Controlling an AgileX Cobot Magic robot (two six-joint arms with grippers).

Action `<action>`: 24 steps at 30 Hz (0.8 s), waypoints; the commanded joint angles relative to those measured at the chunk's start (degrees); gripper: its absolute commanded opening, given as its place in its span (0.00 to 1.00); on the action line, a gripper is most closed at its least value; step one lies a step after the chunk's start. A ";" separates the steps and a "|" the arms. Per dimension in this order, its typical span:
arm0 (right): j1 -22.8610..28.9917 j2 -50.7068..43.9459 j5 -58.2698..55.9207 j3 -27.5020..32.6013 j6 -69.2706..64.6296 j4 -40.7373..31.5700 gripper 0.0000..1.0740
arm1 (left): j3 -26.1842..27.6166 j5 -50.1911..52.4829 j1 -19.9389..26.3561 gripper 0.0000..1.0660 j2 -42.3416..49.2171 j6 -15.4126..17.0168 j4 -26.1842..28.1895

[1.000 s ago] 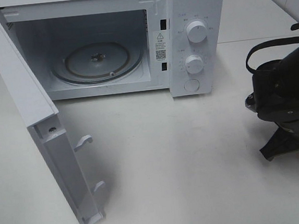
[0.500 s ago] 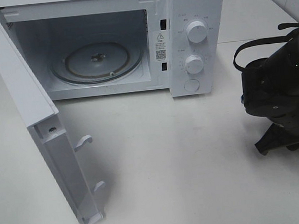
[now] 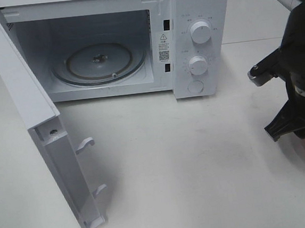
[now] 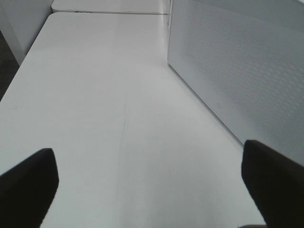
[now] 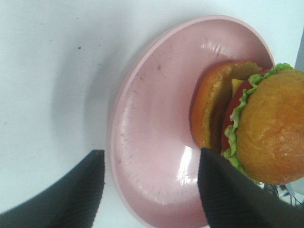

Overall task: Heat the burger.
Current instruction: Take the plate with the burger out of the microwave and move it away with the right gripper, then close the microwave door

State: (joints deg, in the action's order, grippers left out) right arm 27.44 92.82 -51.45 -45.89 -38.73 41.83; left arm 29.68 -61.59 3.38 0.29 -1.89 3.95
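Burger (image 5: 259,133) lies on a pink plate (image 5: 152,142), tipped on its side toward the plate's far edge, its bun halves splayed with lettuce, a red layer and a bit of cheese showing between them. Right gripper (image 5: 149,185) hangs just above the plate with its jaws apart and nothing between them; one black finger (image 5: 228,194) stands beside the burger's lettuce edge (whether it touches I cannot tell), the other over the plate's rim. In the high view the right arm (image 3: 298,74) is bent down at the table's right edge, over a sliver of the plate. Well to the left stands a white microwave (image 3: 199,40), its door (image 3: 47,134) swung wide, the glass turntable (image 3: 100,62) bare. Left gripper (image 4: 152,185) is held low over the white table (image 4: 109,109) beside the microwave's side wall, jaws spread wide and holding nothing.
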 commanded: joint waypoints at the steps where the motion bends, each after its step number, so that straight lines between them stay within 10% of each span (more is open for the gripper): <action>1: 0.11 -6.13 1.55 -0.06 11.86 -7.33 0.54 | -0.06 0.23 0.00 0.94 0.46 0.06 -0.17; 14: 0.11 -21.37 4.07 -0.06 31.68 -29.85 0.78 | -0.06 0.23 0.00 0.94 0.46 0.06 -0.17; 24: 0.11 -28.93 1.03 -0.06 39.13 -38.73 0.76 | -0.06 0.23 0.00 0.94 0.46 0.06 -0.17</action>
State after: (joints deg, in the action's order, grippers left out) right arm 27.50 64.40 -49.56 -45.89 -0.97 3.95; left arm 29.68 -61.59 3.38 0.29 -1.89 3.95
